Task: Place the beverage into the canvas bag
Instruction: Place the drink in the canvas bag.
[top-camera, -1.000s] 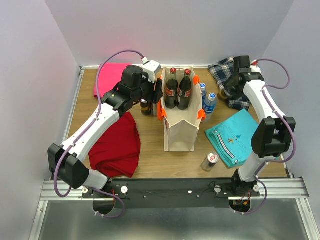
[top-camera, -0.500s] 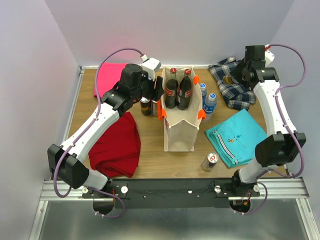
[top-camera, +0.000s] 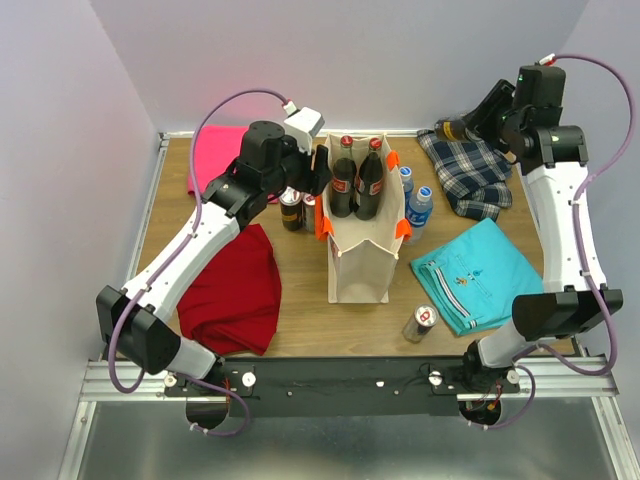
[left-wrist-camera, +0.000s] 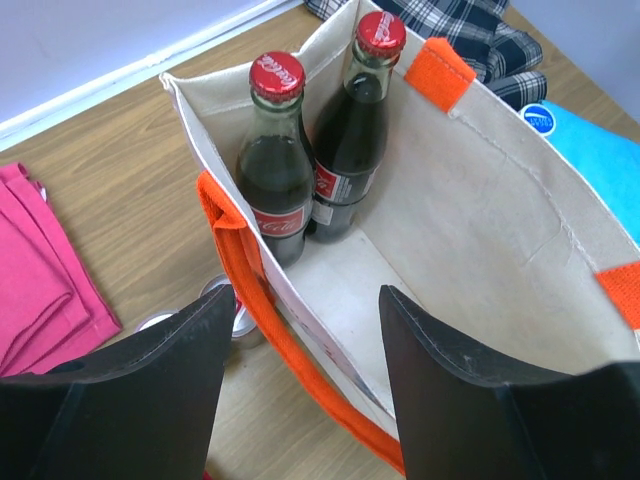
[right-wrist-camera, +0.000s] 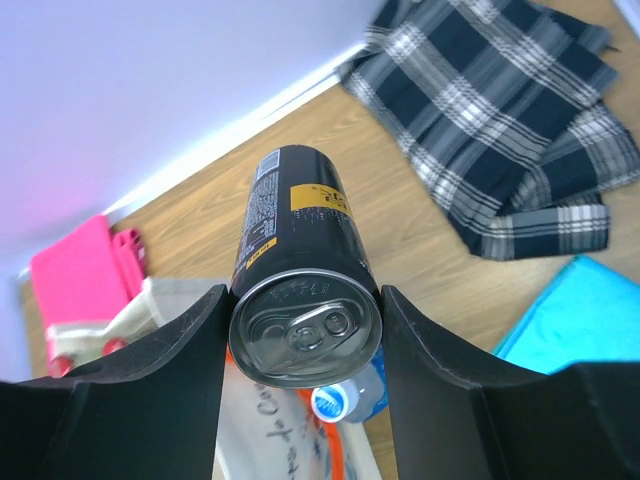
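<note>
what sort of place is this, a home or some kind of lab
Most likely a robot lab test cell, not a home: plain pale walls box in a wooden table, two arms are bolted to an aluminium rail, and a canvas bag holding cola bottles is staged.

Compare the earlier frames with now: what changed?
The right gripper, shut on the black can, rose up and back from the plaid cloth. The left gripper barely shifted, open by the canvas bag. Bag and cola bottles stayed put.

The canvas bag (top-camera: 358, 270) is cream, straps (left-wrist-camera: 440, 72) orange, can (right-wrist-camera: 295, 230) black.
</note>
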